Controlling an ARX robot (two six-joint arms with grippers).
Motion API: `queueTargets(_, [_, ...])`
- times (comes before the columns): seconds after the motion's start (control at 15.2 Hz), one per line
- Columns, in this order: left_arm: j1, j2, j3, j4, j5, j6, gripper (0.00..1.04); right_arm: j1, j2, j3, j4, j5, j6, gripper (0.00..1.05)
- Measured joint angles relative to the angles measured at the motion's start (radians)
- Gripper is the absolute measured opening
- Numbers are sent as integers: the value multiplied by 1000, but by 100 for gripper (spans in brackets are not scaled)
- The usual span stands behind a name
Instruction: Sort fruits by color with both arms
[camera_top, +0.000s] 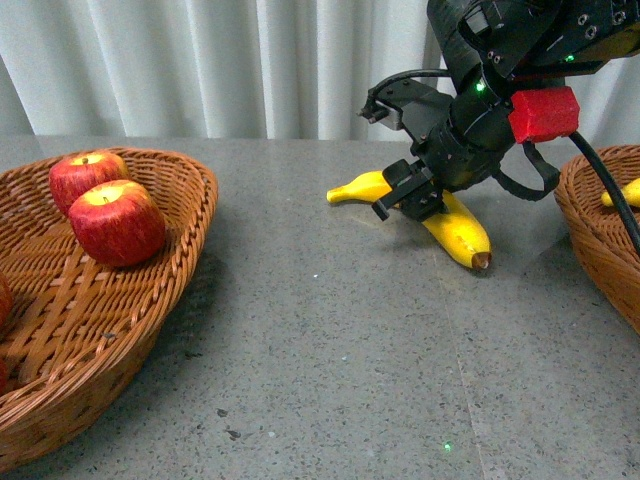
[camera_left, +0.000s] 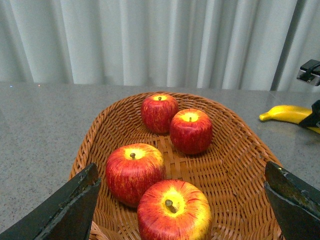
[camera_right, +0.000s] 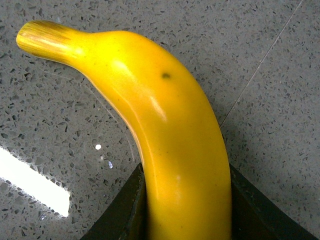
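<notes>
Right gripper (camera_top: 412, 190): lowered onto the banana (camera_top: 455, 228) on the grey speckled table (camera_top: 320, 340), near the middle of the fruit. Jaws closed against both flanks of the banana, as confirmed in the right wrist view (camera_right: 175, 150). Stem end directed toward the left basket, brown tip toward the camera. Banana lying on the table surface, between the two baskets, nearer the right one. Red block (camera_top: 543, 113) and green light (camera_top: 479, 87) visible on the right arm.

Left gripper (camera_left: 185, 210): spread wide, nothing between the fingers (camera_left: 65, 210). Positioned above the near edge of the left wicker basket (camera_left: 240, 170); not visible in the front view.

Left wicker basket contents, per left wrist view: four red apples with yellow patches round the stems. Two rear apples (camera_left: 159, 112) and (camera_left: 191, 131) touching each other. Two front apples (camera_left: 134, 172) and (camera_left: 174, 210) likewise in contact. In the front view, only the two rear apples (camera_top: 88, 176) and (camera_top: 117, 221) fully visible in this basket (camera_top: 190, 200).

Right wicker basket (camera_top: 590, 230): at the right edge of the front view, partly cut off. One yellow banana piece (camera_top: 624, 193) visible inside, behind the arm cable.

Backdrop: pale pleated curtain (camera_top: 200, 60) behind the table.
</notes>
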Motion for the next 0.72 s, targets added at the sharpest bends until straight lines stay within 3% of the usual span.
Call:
queueTargets(0.13, [0, 0, 0, 0, 0, 0, 98, 0, -4, -5, 16, -8, 11, 36])
queueTargets(0.26, [0, 0, 0, 0, 0, 0, 98, -2, -36, -40, 102, -76, 72, 36])
queueTargets(0.52, [0, 0, 0, 0, 0, 0, 98, -51, -264, -240, 463, -367, 334, 36])
queueTargets(0.72, [0, 0, 0, 0, 0, 0, 98, -180, -432, -468, 736, -509, 521, 36])
